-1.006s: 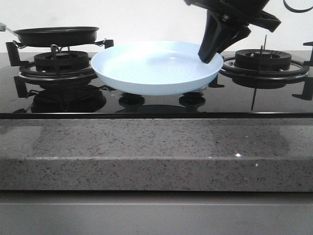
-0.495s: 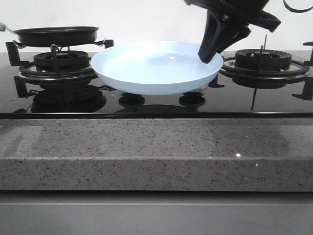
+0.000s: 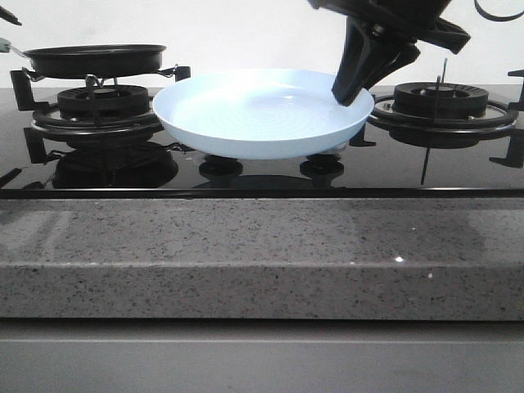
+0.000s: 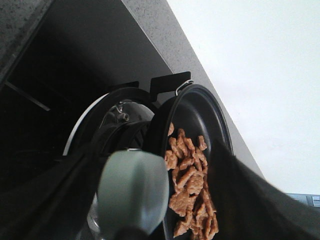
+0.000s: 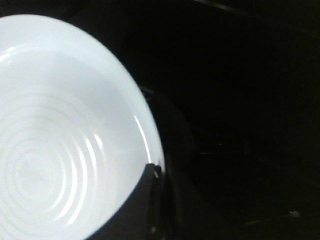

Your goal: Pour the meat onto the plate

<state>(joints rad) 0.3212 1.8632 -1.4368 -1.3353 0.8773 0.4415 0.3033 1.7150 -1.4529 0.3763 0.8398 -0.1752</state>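
Note:
The black frying pan (image 3: 94,59) sits on the left burner, its pale-green handle (image 3: 4,46) at the frame's left edge. In the left wrist view the meat (image 4: 190,185) lies heaped in the pan (image 4: 200,112). My left gripper (image 4: 155,200) is open, with one dark finger on each side of the handle (image 4: 132,190). Only its tip (image 3: 6,15) shows in the front view. The pale-blue plate (image 3: 254,110) is at the stove's middle, with nothing in it. My right gripper (image 3: 352,88) is shut on its right rim (image 5: 150,135).
The right burner (image 3: 442,102) stands behind the right gripper. Two black knobs (image 3: 219,168) lie under the plate on the glossy black hob. A grey speckled stone counter edge (image 3: 262,254) runs along the front.
A dark tip of my left gripper has come into the front view's top-left corner, above the pan handle. The plate and right gripper have not moved.

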